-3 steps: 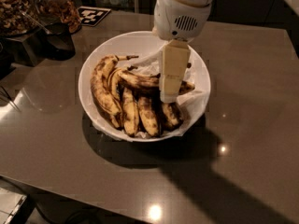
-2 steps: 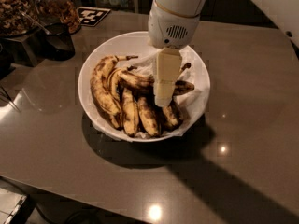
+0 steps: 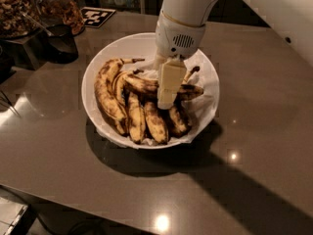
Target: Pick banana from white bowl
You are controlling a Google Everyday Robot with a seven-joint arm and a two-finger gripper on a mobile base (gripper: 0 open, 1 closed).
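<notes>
- Claw (image 3: 166, 100) down inside the white bowl (image 3: 91, 72), near its middle; apart, together or clamped: impossible to tell from this side.
- Banana (image 3: 142, 83) lying crosswise right at the claw, middle hidden behind it, ends sticking out left and right.
- Long, slim, nearly straight; yellow streaked brown-black, dark tips.
- Left of the claw and nearer the camera, other spotted bananas (image 3: 108, 94) on crumpled white paper.
- Arm cut off at the top edge; bowl on the grey surface (image 3: 259, 131).
</notes>
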